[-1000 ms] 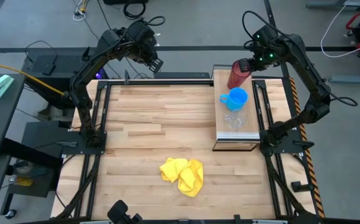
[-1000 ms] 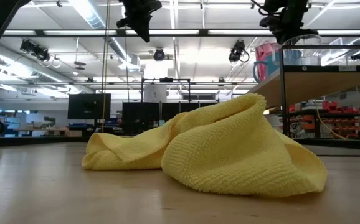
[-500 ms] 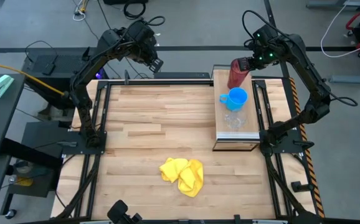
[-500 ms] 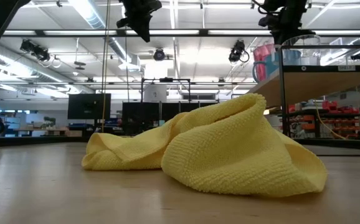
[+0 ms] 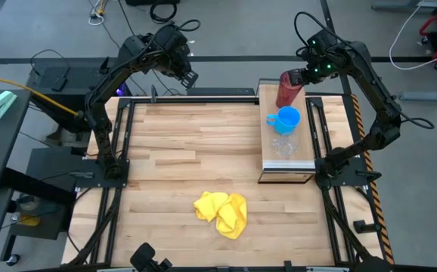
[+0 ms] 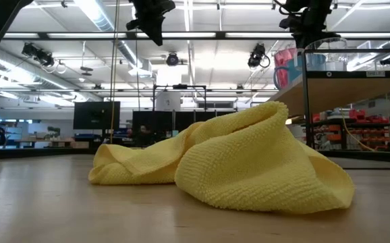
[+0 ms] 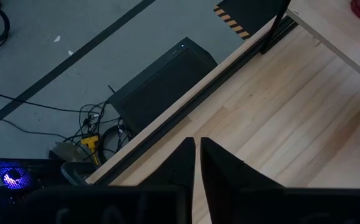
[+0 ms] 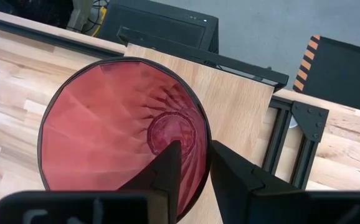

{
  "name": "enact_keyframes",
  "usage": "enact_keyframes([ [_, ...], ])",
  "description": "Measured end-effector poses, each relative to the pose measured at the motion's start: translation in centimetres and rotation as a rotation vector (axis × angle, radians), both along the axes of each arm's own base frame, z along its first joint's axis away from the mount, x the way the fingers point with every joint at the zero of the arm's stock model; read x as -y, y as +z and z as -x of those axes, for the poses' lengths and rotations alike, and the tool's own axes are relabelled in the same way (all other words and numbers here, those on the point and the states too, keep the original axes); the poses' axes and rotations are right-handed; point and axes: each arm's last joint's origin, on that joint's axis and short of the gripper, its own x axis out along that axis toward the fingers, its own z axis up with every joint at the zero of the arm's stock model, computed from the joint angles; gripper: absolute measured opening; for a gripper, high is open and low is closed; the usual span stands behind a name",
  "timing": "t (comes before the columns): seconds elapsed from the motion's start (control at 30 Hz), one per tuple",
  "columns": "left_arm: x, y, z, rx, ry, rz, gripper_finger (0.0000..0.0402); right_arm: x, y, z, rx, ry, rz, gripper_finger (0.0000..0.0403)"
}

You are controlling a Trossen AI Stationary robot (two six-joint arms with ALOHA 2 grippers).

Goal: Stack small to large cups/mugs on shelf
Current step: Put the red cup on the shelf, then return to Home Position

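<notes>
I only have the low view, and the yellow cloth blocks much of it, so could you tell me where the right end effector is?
Observer: The right end effector straddles the rim of the red tumbler, at the far end of the shelf.
Operator: How are the other cups placed?
Observer: The blue mug stands mid-shelf, the clear cup nearest the front.
Operator: And the left end effector?
Observer: The left end effector is shut, empty, above the back edge of the table.
</notes>
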Motion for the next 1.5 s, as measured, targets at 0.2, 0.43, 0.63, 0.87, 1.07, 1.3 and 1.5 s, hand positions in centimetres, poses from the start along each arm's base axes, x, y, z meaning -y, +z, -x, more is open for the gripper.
enact_keyframes([
  [0.2, 0.0, 0.0, 0.0, 0.000, 0.000, 0.000, 0.0035, 0.0, 0.0, 0.0, 0.000, 0.000, 0.000, 0.0090],
  [0.43, 0.0, 0.0, 0.0, 0.000, 0.000, 0.000, 0.0037, -0.1, 0.8, 0.1, 0.015, -0.001, 0.026, 0.0090],
  [0.63, 0.0, 0.0, 0.0, 0.000, 0.000, 0.000, 0.0045, -0.8, 3.0, 0.5, 0.055, -0.002, 0.092, 0.0090],
  [0.87, 0.0, 0.0, 0.0, 0.000, 0.000, 0.000, 0.0040, -2.3, 6.1, 1.5, 0.095, 0.002, 0.172, 0.0090],
  [1.07, 0.0, 0.0, 0.0, 0.001, 0.000, 0.000, 0.0034, -5.5, 9.1, 2.4, 0.181, 0.088, 0.241, 0.0088],
  [1.3, 0.1, 0.0, -0.1, 0.010, 0.007, 0.002, 0.0040, -12.1, 11.4, 4.5, 0.294, 0.295, 0.366, 0.0085],
  [1.5, 0.5, 0.0, -0.4, 0.059, 0.077, 0.048, 0.0035, -17.1, 12.2, 8.4, 0.413, 0.435, 0.449, 0.0085],
])
